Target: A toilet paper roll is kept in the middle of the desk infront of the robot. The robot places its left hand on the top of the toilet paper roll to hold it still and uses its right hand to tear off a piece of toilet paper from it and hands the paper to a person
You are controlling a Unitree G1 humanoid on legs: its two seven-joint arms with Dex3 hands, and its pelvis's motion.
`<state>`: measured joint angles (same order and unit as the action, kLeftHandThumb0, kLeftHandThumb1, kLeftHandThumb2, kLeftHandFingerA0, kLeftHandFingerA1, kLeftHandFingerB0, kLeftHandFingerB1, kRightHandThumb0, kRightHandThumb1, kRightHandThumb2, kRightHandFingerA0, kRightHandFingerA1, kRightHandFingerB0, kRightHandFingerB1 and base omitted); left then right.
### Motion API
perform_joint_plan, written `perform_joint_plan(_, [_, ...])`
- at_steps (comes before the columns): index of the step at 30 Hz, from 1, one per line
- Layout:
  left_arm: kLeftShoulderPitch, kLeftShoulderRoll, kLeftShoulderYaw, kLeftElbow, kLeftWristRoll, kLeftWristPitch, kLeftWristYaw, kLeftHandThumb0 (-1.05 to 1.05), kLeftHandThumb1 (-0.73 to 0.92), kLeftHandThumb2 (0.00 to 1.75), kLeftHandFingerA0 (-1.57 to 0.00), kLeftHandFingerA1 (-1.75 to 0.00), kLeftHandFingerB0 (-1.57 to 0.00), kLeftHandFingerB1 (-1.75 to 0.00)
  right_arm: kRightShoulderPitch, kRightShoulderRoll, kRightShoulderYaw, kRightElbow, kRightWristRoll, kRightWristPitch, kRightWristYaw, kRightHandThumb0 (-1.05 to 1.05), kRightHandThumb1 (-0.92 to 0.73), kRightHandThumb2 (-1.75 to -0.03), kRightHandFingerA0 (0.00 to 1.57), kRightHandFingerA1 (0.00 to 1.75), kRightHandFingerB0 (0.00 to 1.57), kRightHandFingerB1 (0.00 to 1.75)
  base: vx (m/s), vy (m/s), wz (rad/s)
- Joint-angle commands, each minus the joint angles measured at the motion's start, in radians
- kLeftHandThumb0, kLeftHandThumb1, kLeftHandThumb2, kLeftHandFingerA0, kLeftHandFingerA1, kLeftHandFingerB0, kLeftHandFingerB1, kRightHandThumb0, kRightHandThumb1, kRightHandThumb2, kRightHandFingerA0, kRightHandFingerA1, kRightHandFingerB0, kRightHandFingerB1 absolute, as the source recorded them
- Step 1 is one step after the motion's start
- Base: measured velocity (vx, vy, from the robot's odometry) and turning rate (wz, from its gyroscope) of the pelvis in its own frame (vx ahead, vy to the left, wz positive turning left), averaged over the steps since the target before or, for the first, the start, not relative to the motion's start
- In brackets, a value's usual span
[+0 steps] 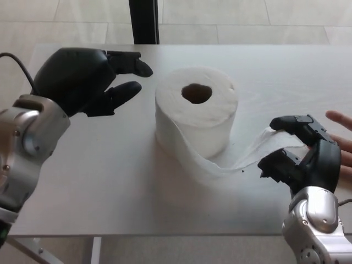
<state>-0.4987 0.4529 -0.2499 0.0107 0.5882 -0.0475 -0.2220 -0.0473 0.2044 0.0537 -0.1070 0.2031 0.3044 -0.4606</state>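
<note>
The white toilet paper roll (196, 113) stands upright on the grey desk (110, 181), its core hole facing up. A loose strip of paper (242, 157) trails from its base to the right, still joined to the roll. My right hand (301, 157) is low at the right of the roll and pinches the strip's end between its fingers. My left hand (82, 80) hovers left of the roll, open, with a gap between its fingertips and the paper. It does not touch the roll.
A person's hand (342, 144) lies palm up at the right edge, just beyond my right hand. A dark post (144, 22) stands behind the desk's far edge. The near desk edge runs just below my right wrist.
</note>
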Motion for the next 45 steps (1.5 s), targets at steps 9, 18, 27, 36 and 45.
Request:
perform_joint_plan(9, [-0.422,-0.038,-0.033,0.113,0.028,-0.042,-0.003,-0.57,0.84,0.65,-0.53,-0.54,-0.55,-0.46,0.057,0.06,0.049,0.009,-0.024,0.009,0.012,-0.42,-0.66,-1.48,1.32,1.75,1.05,1.65,0.0,0.0,0.0])
perform_joint_plan(18, [-0.442,-0.139,-0.089,0.13,0.053,-0.022,0.047,-0.55,0.83,0.65,-0.58,-0.53,-0.58,-0.46,0.055,0.062,0.037,-0.016,-0.011,0.013,0.007,-0.46,-0.63,-1.43,1.24,1.75,0.93,1.75,0.0,0.0,0.0])
perform_joint_plan(27, [-0.186,-0.164,-0.156,0.116,0.1,-0.051,0.117,-0.59,0.83,0.64,-0.63,-0.54,-0.59,-0.48,0.036,0.066,0.011,-0.019,0.032,0.004,0.039,-0.5,-0.52,-1.57,1.24,1.75,0.92,1.75,0.0,0.0,0.0])
perform_joint_plan(36, [-0.058,-0.057,-0.244,0.096,0.194,-0.036,0.024,-0.57,0.82,0.65,-0.5,-0.49,-0.51,-0.43,0.018,0.042,-0.008,-0.057,0.032,0.057,0.055,-0.43,-0.57,-1.49,1.22,1.75,0.9,1.75,0.0,0.0,0.0])
perform_joint_plan(45, [-0.113,-0.066,-0.284,0.205,0.245,-0.028,0.065,-0.57,0.83,0.65,-0.5,-0.49,-0.5,-0.43,0.0,0.023,0.005,-0.056,0.043,0.106,0.106,-0.41,-0.57,-1.47,1.19,1.75,0.87,1.75,0.0,0.0,0.0])
